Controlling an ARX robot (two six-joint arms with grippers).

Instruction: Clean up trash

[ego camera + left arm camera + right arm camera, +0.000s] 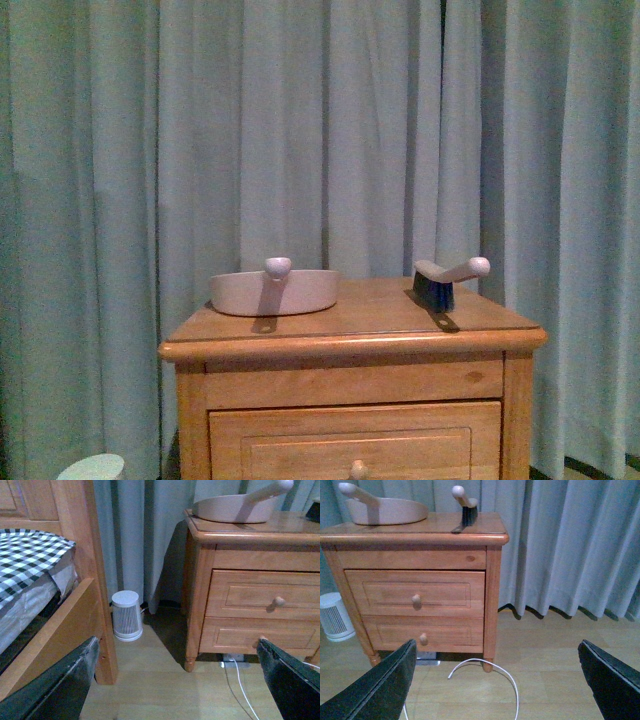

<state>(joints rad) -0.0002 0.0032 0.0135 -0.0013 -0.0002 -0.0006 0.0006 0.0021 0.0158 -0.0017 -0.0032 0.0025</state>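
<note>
A pink dustpan [273,291] and a small brush [440,285] sit apart on a wooden nightstand [350,345]. The left gripper [175,680] and right gripper [495,680] hang low, jaws wide apart, holding nothing. No trash is visible. A clumsy reach could knock the brush off the nearby edge.

Ahead of you stands the nightstand [370,312], with the curtain [300,130] behind it. On its top, the dustpan [275,291] sits to the left and the brush [435,290] to the right, well apart. Two drawers [415,595] are stacked in its front. To the nightstand's left you find the bin [126,615] on the floor [165,680], between it and the bed [30,570]. A cable [482,660] lies on the floor before the nightstand's right leg.
</note>
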